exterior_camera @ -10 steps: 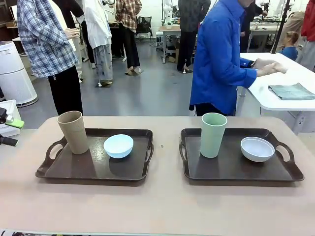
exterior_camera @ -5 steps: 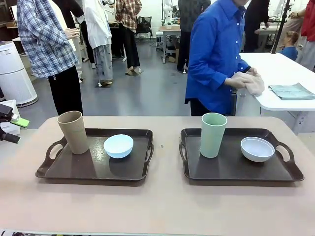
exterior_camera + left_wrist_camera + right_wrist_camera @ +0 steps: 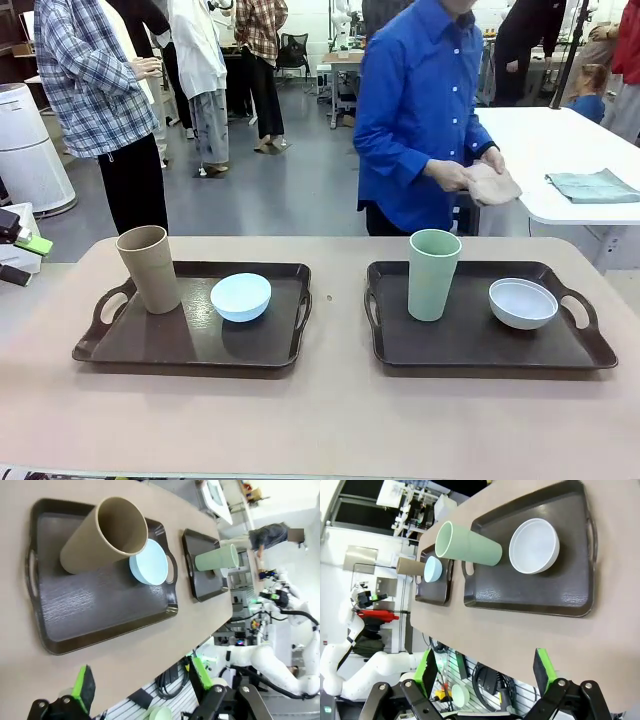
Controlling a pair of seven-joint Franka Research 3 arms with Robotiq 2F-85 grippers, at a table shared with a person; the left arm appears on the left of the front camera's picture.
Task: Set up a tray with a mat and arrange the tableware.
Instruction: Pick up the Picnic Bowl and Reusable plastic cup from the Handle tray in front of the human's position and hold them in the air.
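Left wrist view: tan cup (image 3: pixel 102 537) well beyond spread jaws.

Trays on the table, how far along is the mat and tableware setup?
Done: the tan cup and light blue bowl stand on the left tray, the pale green cup and white bowl on the right tray. In hand: the person holds a folded cloth, perhaps the mat; the left gripper and right gripper are open and empty. Left: no mat lies on either tray yet.
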